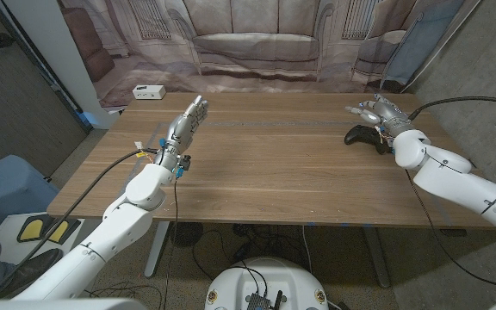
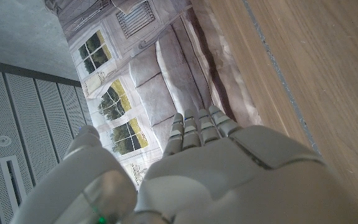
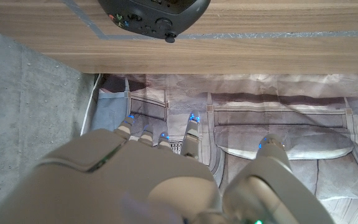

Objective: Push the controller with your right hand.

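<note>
A black game controller lies on the wooden table near its far right side; it also shows in the right wrist view as the controller. My right hand hovers just behind and above it, fingers spread and holding nothing; whether it touches the controller I cannot tell. In its wrist view the right hand reaches out with fingers apart. My left hand is raised over the table's left part, fingers extended together, empty. The left hand shows the same way in its own wrist view.
A small white box sits at the table's far left corner. A printed sofa backdrop hangs behind the table. Black cables run to the right arm. A blue chair stands at the left.
</note>
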`<move>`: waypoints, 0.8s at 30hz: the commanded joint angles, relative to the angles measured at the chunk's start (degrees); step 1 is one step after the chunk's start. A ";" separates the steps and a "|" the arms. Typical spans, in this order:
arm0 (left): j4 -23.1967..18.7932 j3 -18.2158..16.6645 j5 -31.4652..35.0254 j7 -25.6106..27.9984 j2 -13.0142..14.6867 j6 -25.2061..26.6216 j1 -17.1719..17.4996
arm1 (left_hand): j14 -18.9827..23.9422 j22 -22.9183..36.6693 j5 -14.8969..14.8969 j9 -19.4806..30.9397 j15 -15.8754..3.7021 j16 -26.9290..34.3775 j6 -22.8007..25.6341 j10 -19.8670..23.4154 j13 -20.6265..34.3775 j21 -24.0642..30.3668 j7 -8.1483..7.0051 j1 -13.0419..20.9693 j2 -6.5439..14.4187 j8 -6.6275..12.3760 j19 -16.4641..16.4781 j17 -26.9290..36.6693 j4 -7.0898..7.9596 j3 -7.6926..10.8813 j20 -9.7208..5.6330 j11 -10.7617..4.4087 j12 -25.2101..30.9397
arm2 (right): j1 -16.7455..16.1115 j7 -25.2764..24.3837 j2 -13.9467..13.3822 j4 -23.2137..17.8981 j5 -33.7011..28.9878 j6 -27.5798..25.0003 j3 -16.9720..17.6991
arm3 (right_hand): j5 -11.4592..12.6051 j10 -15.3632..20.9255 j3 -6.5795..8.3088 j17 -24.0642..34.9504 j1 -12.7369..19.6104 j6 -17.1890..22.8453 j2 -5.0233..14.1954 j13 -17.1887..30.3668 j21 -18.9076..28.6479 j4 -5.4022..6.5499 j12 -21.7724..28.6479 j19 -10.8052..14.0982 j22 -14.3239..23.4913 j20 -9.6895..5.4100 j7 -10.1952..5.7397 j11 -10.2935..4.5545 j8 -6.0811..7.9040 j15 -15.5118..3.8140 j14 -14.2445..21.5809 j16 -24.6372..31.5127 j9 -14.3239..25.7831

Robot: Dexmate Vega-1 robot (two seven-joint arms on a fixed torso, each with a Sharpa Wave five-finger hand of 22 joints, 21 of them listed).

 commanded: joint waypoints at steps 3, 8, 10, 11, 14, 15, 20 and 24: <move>-1.15 -1.27 0.27 1.42 -0.17 -0.55 1.61 | 0.65 0.30 -0.26 0.09 -0.05 0.23 0.72 0.60 0.17 0.03 0.16 0.10 0.73 0.24 0.44 0.11 -0.28 0.19 0.05 -0.11 0.42 | 5.38 3.24 0.72 3.09 -5.92 -1.19 -6.00 | 0.19 -2.27 0.23 0.08 0.41 -0.61 0.23 0.21 0.26 -0.28 -0.10 -7.25 0.20 0.35 -0.71 -0.25 -0.22 0.37 -9.94 -0.21 0.20; -1.24 -1.56 0.39 1.63 -0.32 -0.97 2.00 | 0.73 0.30 -0.27 0.10 -0.10 0.22 0.78 0.68 0.17 0.02 0.17 0.15 0.82 0.20 0.46 0.10 -0.34 0.24 0.06 -0.06 0.41 | 6.61 4.86 1.04 3.74 -7.24 -1.74 -7.09 | 0.18 -2.72 0.32 0.08 0.47 -1.13 0.39 0.24 0.41 -0.27 -0.10 -6.73 0.21 0.25 -1.03 -0.22 -0.38 0.93 -10.04 -0.23 0.20; -1.35 -1.65 0.43 1.75 -0.33 -0.92 2.14 | 0.71 0.30 -0.27 0.10 -0.07 0.20 0.77 0.66 0.17 0.02 0.14 0.17 0.86 0.17 0.47 0.10 -0.37 0.26 0.06 -0.10 0.38 | 7.03 5.39 1.09 3.89 -7.95 -2.09 -7.56 | 0.18 -2.78 0.34 0.08 0.49 -1.12 0.43 0.24 0.43 -0.27 -0.09 -6.65 0.22 0.24 -1.05 -0.22 -0.36 1.01 -10.05 -0.23 0.20; -1.34 -1.67 0.39 1.74 -0.36 -0.92 2.18 | 0.69 0.30 -0.27 0.10 -0.05 0.19 0.77 0.66 0.17 0.01 0.14 0.18 0.87 0.17 0.47 0.10 -0.38 0.26 0.06 -0.10 0.38 | 7.28 5.73 1.08 3.95 -8.38 -2.27 -7.85 | 0.18 -2.79 0.34 0.08 0.49 -1.12 0.44 0.24 0.44 -0.27 -0.09 -6.63 0.22 0.24 -1.05 -0.22 -0.36 1.03 -10.06 -0.23 0.20; -1.21 -1.69 0.34 1.64 -0.47 -1.15 2.29 | 0.71 0.30 -0.28 0.10 -0.05 0.18 0.79 0.69 0.17 0.01 0.11 0.20 0.90 0.14 0.48 0.10 -0.41 0.28 0.06 -0.15 0.37 | 7.95 6.83 1.17 4.05 -9.24 -2.96 -8.46 | 0.18 -2.82 0.37 0.08 0.51 -1.04 0.49 0.25 0.45 -0.27 -0.05 -6.52 0.22 0.27 -1.13 -0.22 -0.31 1.02 -10.10 -0.24 0.21; -1.16 -1.70 0.33 1.67 -0.58 -1.27 2.35 | 0.68 0.30 -0.28 0.10 -0.07 0.16 0.80 0.69 0.17 0.01 0.13 0.21 0.92 0.14 0.48 0.10 -0.42 0.29 0.06 -0.17 0.36 | 8.09 7.09 1.17 4.09 -9.43 -3.02 -8.58 | 0.18 -2.87 0.38 0.08 0.51 -1.06 0.50 0.25 0.46 -0.26 -0.04 -6.49 0.22 0.28 -1.14 -0.23 -0.32 1.00 -10.14 -0.25 0.21; -1.34 -1.77 0.30 1.63 -0.58 -1.36 2.74 | 0.69 0.30 -0.29 0.10 -0.07 0.13 0.80 0.69 0.17 0.00 0.14 0.23 0.97 0.08 0.49 0.10 -0.47 0.32 0.05 -0.14 0.33 | 8.82 8.40 1.60 4.43 -10.17 -4.02 -9.14 | 0.17 -2.91 0.39 0.09 0.51 -0.88 0.52 0.26 0.45 -0.26 0.02 -6.41 0.22 0.33 -1.26 -0.22 -0.23 0.94 -10.18 -0.26 0.21; -1.85 -1.97 0.39 1.65 -0.08 -0.71 3.05 | 0.51 0.30 -0.30 0.11 -0.09 0.03 0.81 0.53 0.17 -0.03 0.14 0.24 1.01 0.04 0.43 0.10 -0.52 0.33 -0.01 -0.04 0.24 | 8.94 8.70 1.89 4.90 -10.25 -4.41 -9.18 | 0.15 -2.75 0.36 0.10 0.43 -0.24 0.49 0.27 0.43 -0.23 0.18 -6.34 0.22 0.37 -1.27 -0.25 0.03 0.85 -10.19 -0.23 0.21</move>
